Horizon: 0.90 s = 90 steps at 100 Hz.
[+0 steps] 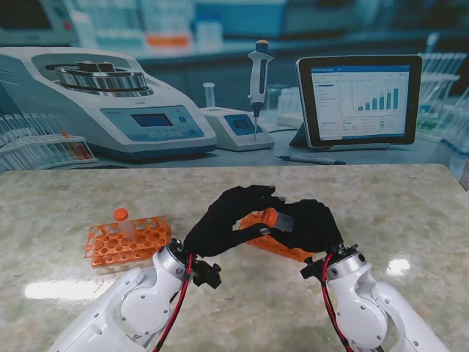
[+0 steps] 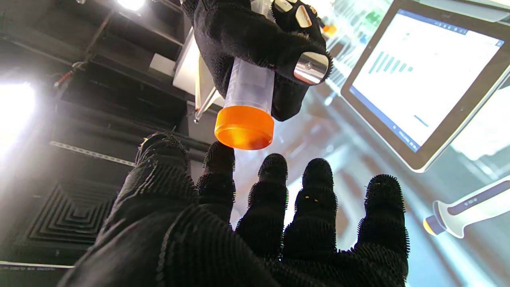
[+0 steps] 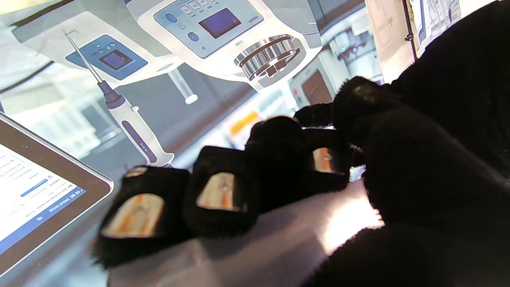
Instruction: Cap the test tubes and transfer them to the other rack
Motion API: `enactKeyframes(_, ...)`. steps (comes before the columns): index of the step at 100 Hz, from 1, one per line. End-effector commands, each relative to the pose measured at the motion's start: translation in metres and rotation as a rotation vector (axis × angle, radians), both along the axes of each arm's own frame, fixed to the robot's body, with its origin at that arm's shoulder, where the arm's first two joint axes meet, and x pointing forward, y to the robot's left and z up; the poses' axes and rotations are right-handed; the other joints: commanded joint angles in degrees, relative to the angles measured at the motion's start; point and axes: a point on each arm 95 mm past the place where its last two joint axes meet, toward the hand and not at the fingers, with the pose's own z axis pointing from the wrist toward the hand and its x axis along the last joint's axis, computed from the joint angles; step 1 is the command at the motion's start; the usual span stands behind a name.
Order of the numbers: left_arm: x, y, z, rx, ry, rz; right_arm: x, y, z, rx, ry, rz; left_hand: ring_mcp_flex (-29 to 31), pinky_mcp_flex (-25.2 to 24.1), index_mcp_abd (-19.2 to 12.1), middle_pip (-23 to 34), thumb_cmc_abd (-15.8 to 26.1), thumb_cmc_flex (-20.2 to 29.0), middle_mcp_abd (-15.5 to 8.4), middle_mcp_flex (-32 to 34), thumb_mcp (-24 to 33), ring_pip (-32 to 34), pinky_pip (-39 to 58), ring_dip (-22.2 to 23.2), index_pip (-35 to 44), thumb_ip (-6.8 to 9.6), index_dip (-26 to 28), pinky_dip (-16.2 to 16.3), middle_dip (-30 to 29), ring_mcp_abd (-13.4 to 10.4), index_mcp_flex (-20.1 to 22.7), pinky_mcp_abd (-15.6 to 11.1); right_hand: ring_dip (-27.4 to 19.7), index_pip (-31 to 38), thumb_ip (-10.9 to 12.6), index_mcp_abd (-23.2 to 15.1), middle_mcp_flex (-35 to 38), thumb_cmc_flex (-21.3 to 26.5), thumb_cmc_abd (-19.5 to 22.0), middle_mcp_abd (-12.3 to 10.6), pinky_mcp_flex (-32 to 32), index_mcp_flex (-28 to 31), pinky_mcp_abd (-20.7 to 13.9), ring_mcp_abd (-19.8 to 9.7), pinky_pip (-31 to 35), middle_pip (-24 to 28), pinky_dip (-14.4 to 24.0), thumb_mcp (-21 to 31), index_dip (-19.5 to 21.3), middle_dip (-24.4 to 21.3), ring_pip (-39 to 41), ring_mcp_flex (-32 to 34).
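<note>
My right hand (image 1: 311, 226) is shut on a clear test tube (image 1: 283, 219) lying roughly level, its orange cap (image 1: 270, 217) pointing to my left hand (image 1: 220, 224). In the left wrist view the left hand (image 2: 259, 239) has its fingers spread, with the cap (image 2: 244, 127) just past the fingertips and nothing gripped. The right hand (image 2: 255, 44) wraps the tube's body (image 2: 249, 85). Its fingers (image 3: 215, 191) curl over the tube (image 3: 271, 247) in the right wrist view. One orange rack (image 1: 102, 249) at left holds a capped tube (image 1: 122, 220). Another orange rack (image 1: 286, 249) lies partly hidden under both hands.
Beyond the marble table's far edge (image 1: 410, 167) stand a centrifuge (image 1: 110, 103), a pipette on its stand (image 1: 258, 81), a tablet (image 1: 359, 99) and a pen (image 1: 311, 158). More tube racks (image 1: 37, 143) sit at the far left.
</note>
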Motion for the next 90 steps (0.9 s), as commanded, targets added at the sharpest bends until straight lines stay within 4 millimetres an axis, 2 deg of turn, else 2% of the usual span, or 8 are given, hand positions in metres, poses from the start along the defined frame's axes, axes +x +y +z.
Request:
enactKeyframes(1, -0.001, 0.000, 0.005, -0.001, -0.012, -0.007, -0.001, 0.001, -0.003, 0.004, 0.011, 0.000, -2.0, -1.3, 1.4, -1.1, 3.1, -0.9, -0.1, -2.4, 0.9, -1.0, -2.7, -0.7, -1.5, 1.29, -0.7, -1.7, -0.9, -2.3, -1.6, -2.0, 4.5, 5.7, 0.2, -3.8, 2.9, 2.1, 2.4, 0.9, 3.8, 1.7, -5.1, -8.8, 17.3, 1.1, 3.3, 1.1, 2.3, 1.2, 11.9, 1.3)
enactKeyframes(14, -0.001, 0.002, 0.008, 0.004, -0.018, -0.004, -0.001, 0.001, -0.003, 0.002, 0.012, 0.000, -2.3, -1.4, 3.0, -1.0, 3.8, -0.3, 0.1, -2.8, 0.7, -0.9, -3.7, -0.7, -0.9, 1.20, -0.5, -1.4, -0.6, -2.0, -0.6, -2.0, 4.5, 5.7, 0.2, -3.7, 2.9, 2.1, 2.4, 0.9, 3.8, 1.7, -5.1, -8.8, 17.3, 1.1, 3.3, 1.1, 2.3, 1.2, 11.9, 1.3)
enactKeyframes(33, -0.002, 0.008, 0.010, 0.016, -0.028, 0.009, -0.001, 0.001, -0.004, 0.000, 0.014, 0.001, -2.0, -1.2, 7.0, -0.8, 3.6, 0.8, 0.7, -2.9, 0.6, -0.6, -4.6, -0.4, 0.4, 1.17, 0.9, -0.6, 0.1, -1.6, 2.8, -1.8, 4.5, 5.7, 0.2, -3.7, 2.9, 2.1, 2.3, 0.9, 3.8, 1.7, -5.1, -8.8, 17.3, 1.1, 3.3, 1.0, 2.3, 1.2, 11.9, 1.3)
enactKeyframes(40, -0.002, 0.010, 0.011, 0.017, -0.031, 0.015, -0.001, 0.001, -0.004, 0.000, 0.014, 0.001, -2.0, -0.9, 7.8, -0.8, 3.3, 0.3, 0.5, -3.1, 0.4, -0.6, -5.5, -0.1, 1.3, 1.28, 5.0, 0.7, 1.0, -1.7, 2.0, -1.8, 4.5, 5.7, 0.2, -3.7, 2.9, 2.0, 2.4, 1.0, 3.8, 1.7, -5.1, -8.8, 17.3, 1.0, 3.3, 1.0, 2.3, 1.2, 11.9, 1.3)
enactKeyframes(50, -0.002, 0.013, 0.012, 0.020, -0.038, 0.026, -0.002, 0.001, -0.004, -0.001, 0.014, 0.001, -1.8, -0.5, 8.2, -0.6, 1.2, -0.4, 0.5, -3.4, 0.5, -0.4, -5.4, 0.1, 2.6, 1.42, 8.0, 1.3, 1.5, -1.7, 1.1, -1.7, 4.5, 5.7, 0.2, -3.7, 2.9, 2.0, 2.4, 0.9, 3.8, 1.7, -5.1, -8.8, 17.3, 1.0, 3.3, 1.0, 2.3, 1.2, 11.9, 1.3)
enactKeyframes(69, -0.001, 0.017, 0.010, 0.041, -0.048, 0.051, -0.002, 0.001, -0.004, -0.004, 0.012, 0.003, -1.8, 0.0, 8.7, 0.2, -4.8, -0.6, -0.2, -4.4, 1.3, -0.1, -4.4, 0.6, 7.9, 1.93, 15.6, 1.5, 3.2, -2.2, -2.9, -1.4, 4.5, 5.7, 0.2, -3.7, 2.9, 2.1, 2.4, 0.9, 3.8, 1.7, -5.1, -8.8, 17.3, 1.1, 3.3, 1.0, 2.3, 1.2, 11.9, 1.3)
enactKeyframes(90, 0.002, 0.019, 0.005, 0.069, -0.046, 0.072, -0.002, 0.001, -0.004, -0.006, 0.010, 0.004, -2.2, 0.0, 9.0, 0.6, -8.5, -0.7, -0.4, -5.2, 1.4, 0.0, -3.5, 0.8, 12.0, 1.79, 19.6, 1.2, 4.2, -2.4, -5.4, -1.2, 4.5, 5.7, 0.2, -3.7, 2.9, 2.0, 2.4, 0.8, 3.8, 1.7, -5.1, -8.8, 17.3, 1.0, 3.3, 1.0, 2.3, 1.2, 11.9, 1.3)
